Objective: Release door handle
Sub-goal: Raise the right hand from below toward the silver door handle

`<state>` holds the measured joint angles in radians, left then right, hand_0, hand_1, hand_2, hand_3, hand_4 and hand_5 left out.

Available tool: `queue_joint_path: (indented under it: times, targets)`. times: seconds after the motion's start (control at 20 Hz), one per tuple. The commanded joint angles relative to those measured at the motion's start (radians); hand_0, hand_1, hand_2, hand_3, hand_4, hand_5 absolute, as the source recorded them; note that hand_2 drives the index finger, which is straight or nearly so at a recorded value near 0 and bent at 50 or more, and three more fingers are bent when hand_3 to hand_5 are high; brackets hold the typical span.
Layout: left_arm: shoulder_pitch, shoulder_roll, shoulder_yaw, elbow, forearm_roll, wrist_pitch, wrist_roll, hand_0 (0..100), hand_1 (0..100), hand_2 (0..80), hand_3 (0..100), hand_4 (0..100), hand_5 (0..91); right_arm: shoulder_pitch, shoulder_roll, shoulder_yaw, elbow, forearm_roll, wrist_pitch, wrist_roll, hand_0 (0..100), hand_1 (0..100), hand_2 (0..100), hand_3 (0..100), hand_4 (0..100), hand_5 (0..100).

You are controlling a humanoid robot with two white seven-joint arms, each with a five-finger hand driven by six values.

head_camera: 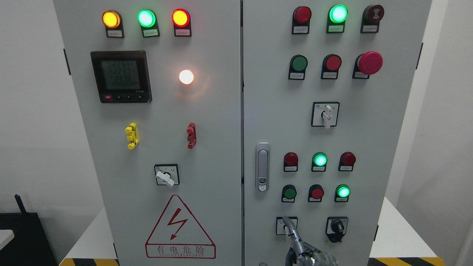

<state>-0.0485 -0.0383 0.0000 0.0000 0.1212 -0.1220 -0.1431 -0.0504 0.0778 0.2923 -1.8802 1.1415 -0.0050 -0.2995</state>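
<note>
- The door handle (262, 167) sat flush and upright near the left edge of the cabinet's right door (369, 129), and nothing touched it.
- 1 hand (308, 251) showed at the bottom edge, right of the middle, well below the handle; which arm it belonged to could not be told.
- 1 finger (290, 226) pointed up over a small switch plate (279, 225); the rest was cut off, so whether the hand was wide or curled could not be told.
- The release looked still to be done, with the hand still reaching in.

Industrial electrical room, control cabinet (207, 122), indicator lamps (146, 18)
</note>
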Motion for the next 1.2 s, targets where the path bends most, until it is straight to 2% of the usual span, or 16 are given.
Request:
queue_joint_path:
  times: [0.0,0.9,1.15]
  targets:
    - [-0.001,0.0,0.011,0.017,0.0,0.001,0.0,12,39,0.0,0,0,0.0,-0.06,0.003,0.002,0.073,0.093,0.014,0.003,36,27,0,100,93,98]
    - [0.001,-0.002,0.011,0.017,0.0,0.001,0.0,12,39,0.0,0,0,0.0,-0.16,0.002,-0.01,0.176,0.219,0.039,0.01,36,26,0,100,94,99]
    - [0.001,0.0,0.011,0.017,0.0,0.001,0.0,12,39,0.0,0,0,0.0,-0.187,0.002,-0.01,0.204,0.239,0.076,0.023,36,27,0,100,94,99]
